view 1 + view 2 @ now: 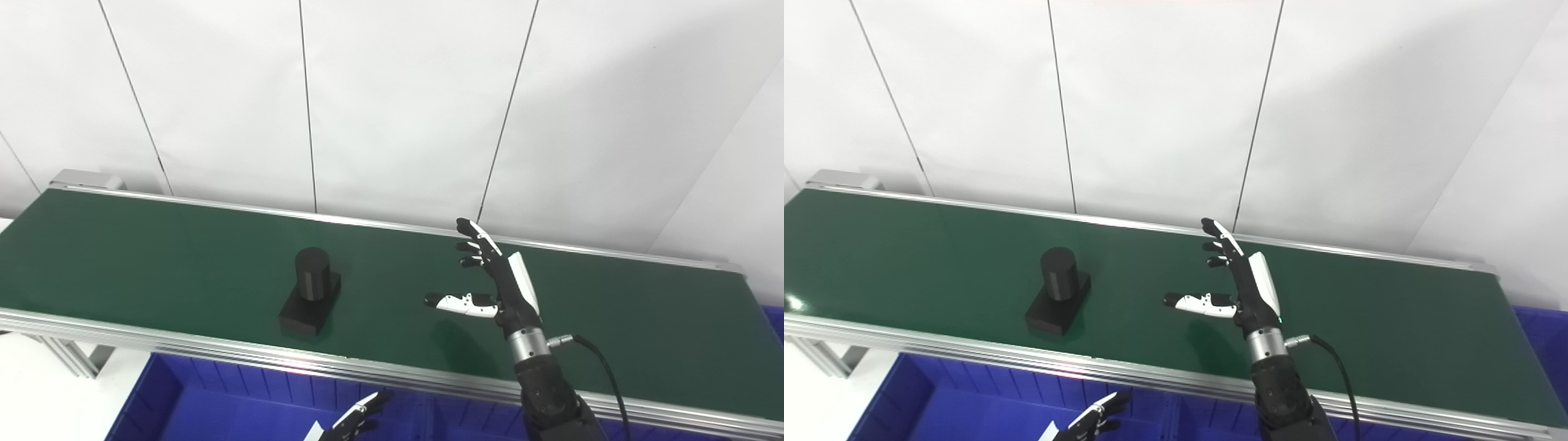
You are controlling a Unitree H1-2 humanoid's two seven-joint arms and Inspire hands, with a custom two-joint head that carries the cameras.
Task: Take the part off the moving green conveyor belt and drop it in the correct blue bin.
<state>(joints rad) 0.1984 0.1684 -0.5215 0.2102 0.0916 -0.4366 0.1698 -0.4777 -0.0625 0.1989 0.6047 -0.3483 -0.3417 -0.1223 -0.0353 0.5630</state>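
Timing is the main risk. On the long dark-green conveyor belt (153,245) stands the matte black part, an upright cylinder on a rectangular block base (311,299), near the front rail and well apart from the right robot hand (499,282). That right robot hand hovers over the belt with fingers spread and thumb stuck out sideways toward the part, holding nothing. If the belt carries the part in while the hand closes late or early, the fingers would likely knock the cylinder instead of wrapping it, and the tall, top-heavy shape could tip or skid toward the aluminium front rail (184,349).

A grip on the smooth cylinder alone may also slip. The left robot hand (355,419) shows only at the bottom edge above the blue plastic bin (202,398); its fingers look loosely apart and empty, but too little shows to tell for sure.
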